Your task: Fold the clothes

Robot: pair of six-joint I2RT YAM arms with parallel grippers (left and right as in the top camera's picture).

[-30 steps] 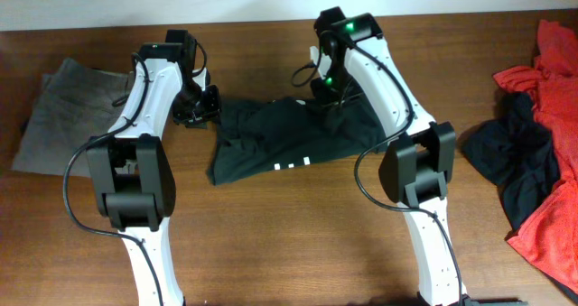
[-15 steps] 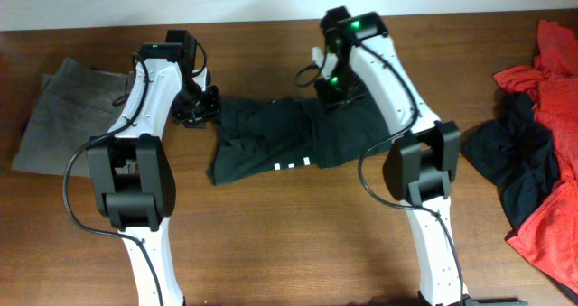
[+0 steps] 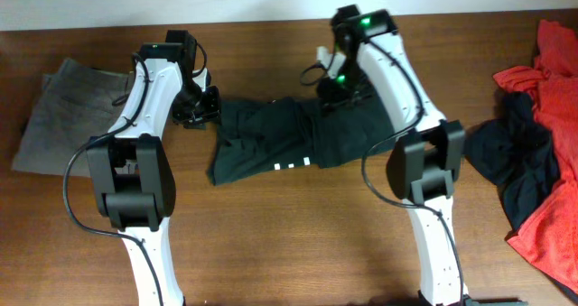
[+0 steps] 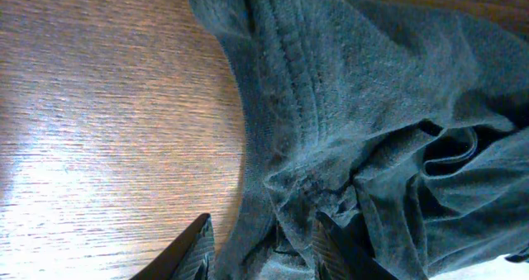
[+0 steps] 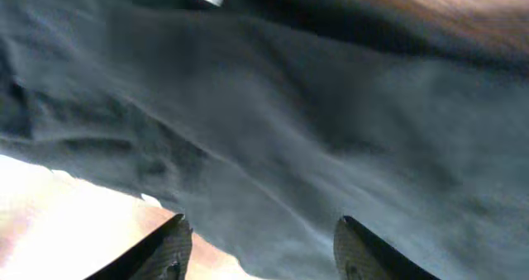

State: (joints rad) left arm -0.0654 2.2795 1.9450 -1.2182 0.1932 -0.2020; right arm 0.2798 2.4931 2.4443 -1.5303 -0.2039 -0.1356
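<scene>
Wooden surface (image 3: 271, 252): fold in progress. The left fingers (image 4: 194, 259) pinch the black top (image 3: 271, 134) between them. The right fingers (image 5: 165, 255) are spread and empty; next, regrasp the cloth beneath.

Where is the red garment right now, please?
In the overhead view, the red garment lies at the table's far right edge, against a plain black garment, beyond the right arm.

Your counter (image 3: 298, 243): smooth wood with a soft sheen under the light. The black top (image 4: 347, 90): matt knit cloth, ribbed at the seam. The red garment (image 3: 551, 225): cloth, seemingly slicker.
</scene>
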